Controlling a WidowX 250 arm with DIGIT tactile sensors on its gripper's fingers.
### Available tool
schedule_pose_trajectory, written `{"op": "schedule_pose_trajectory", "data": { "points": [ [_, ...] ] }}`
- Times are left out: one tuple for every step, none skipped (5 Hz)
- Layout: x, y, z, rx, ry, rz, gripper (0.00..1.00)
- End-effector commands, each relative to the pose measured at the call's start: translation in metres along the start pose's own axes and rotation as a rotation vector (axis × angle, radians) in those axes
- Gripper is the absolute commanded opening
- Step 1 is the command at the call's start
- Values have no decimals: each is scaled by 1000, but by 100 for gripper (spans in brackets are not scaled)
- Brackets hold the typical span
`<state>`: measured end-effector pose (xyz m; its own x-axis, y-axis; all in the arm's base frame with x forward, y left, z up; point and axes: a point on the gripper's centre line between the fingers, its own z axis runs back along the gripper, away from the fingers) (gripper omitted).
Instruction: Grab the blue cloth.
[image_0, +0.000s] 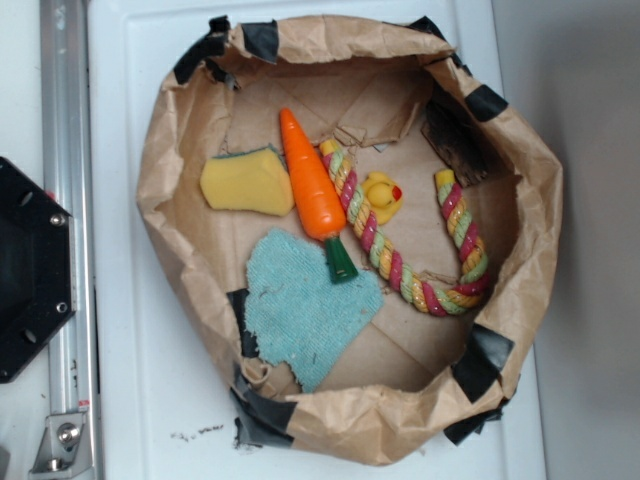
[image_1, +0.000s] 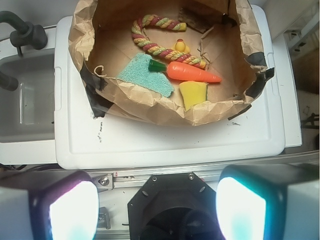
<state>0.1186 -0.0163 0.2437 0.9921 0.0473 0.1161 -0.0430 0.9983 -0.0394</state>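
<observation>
The blue cloth (image_0: 305, 305) lies flat on the floor of a crumpled brown paper basket (image_0: 520, 180), at its lower left; its upper edge touches the green top of a toy carrot (image_0: 312, 185). In the wrist view the blue cloth (image_1: 145, 75) shows far ahead inside the same basket (image_1: 150, 102). My gripper (image_1: 157, 210) is open, its two fingers (image_1: 72, 210) wide apart at the bottom of the wrist view, well back from the basket and over the black robot base (image_1: 175, 210). Nothing is between them. The gripper does not show in the exterior view.
A yellow sponge (image_0: 245, 180), a small rubber duck (image_0: 380, 197) and a striped rope toy (image_0: 410, 240) also lie in the basket. It stands on a white lid (image_0: 130, 300). A metal rail (image_0: 65, 200) and the black base (image_0: 30, 270) are at the left.
</observation>
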Motion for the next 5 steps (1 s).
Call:
{"op": "schedule_pose_trajectory", "data": {
  "points": [
    [0, 0, 0, 0, 0, 0, 100],
    [41, -10, -29, 49, -77, 105, 100],
    [78, -22, -59, 14, -101, 94, 100],
    [103, -19, -97, 10, -67, 256, 100],
    [115, -7, -131, 49, -17, 311, 100]
  ]
}}
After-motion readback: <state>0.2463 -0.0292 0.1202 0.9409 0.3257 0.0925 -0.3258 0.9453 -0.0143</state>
